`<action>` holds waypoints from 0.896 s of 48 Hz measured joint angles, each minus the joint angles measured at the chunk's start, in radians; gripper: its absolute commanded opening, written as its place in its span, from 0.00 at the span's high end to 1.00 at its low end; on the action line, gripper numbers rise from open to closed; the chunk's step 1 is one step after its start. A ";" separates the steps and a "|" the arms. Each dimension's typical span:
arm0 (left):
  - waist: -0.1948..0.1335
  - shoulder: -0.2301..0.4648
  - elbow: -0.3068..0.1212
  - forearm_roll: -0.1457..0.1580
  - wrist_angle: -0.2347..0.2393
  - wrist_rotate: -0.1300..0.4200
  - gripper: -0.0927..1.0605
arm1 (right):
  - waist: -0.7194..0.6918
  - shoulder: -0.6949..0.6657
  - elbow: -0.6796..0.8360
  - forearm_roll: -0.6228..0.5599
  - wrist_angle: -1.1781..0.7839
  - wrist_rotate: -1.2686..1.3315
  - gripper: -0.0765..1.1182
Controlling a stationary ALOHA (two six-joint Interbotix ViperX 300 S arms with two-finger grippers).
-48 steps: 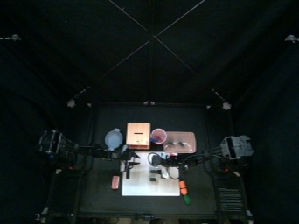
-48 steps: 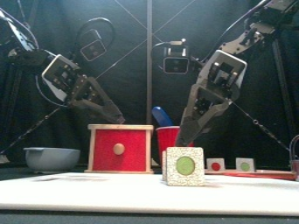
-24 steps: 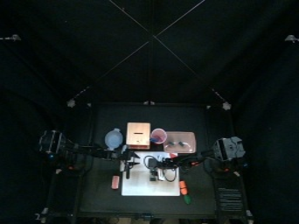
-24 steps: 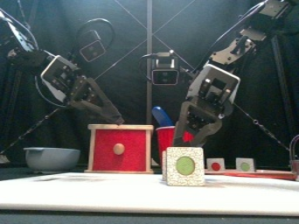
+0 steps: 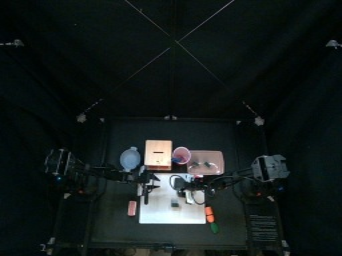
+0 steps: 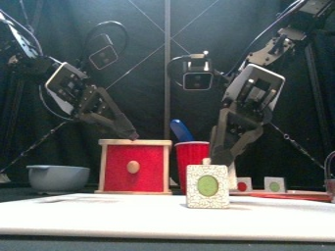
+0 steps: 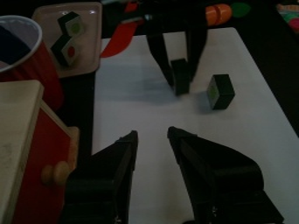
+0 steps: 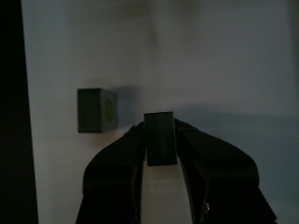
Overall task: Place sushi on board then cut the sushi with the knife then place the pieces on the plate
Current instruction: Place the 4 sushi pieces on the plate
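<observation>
White board (image 7: 140, 109) | right pincer (image 8: 158, 129) clamped on sushi piece (image 8: 158, 147), shifted right | left pincer (image 7: 152, 134) apart

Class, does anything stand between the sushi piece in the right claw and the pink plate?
The red knife does. The right claw grips the sushi piece; the other piece lies farther from the pink tray, off that path.

Black curtains (image 5: 171, 50) hang dark behind and beside the small black table (image 5: 114, 232).

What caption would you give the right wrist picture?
Right gripper holds one sushi piece; another piece lies on the white cutting board.
</observation>
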 measured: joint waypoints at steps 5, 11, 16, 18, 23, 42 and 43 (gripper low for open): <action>0.000 0.000 0.002 0.000 0.000 0.000 0.27 | -0.071 -0.106 0.066 -0.002 0.020 0.000 0.44; 0.000 0.000 0.002 0.000 0.000 0.002 0.27 | -0.175 -0.222 0.149 -0.006 0.034 -0.003 0.44; 0.000 0.000 0.002 0.000 0.000 0.000 0.27 | -0.267 -0.304 0.213 -0.028 0.046 -0.003 0.44; 0.000 0.000 0.000 0.000 -0.002 0.000 0.27 | -0.305 -0.330 0.233 -0.037 0.049 -0.003 0.44; 0.000 0.000 0.002 0.000 0.000 0.002 0.27 | -0.391 -0.371 0.267 -0.066 0.052 -0.003 0.44; 0.000 0.000 0.002 0.000 0.000 0.000 0.27 | -0.604 -0.295 0.275 -0.153 0.037 -0.005 0.40; 0.000 0.000 0.002 0.000 0.000 0.002 0.27 | -0.603 -0.282 0.273 -0.153 0.034 -0.003 0.39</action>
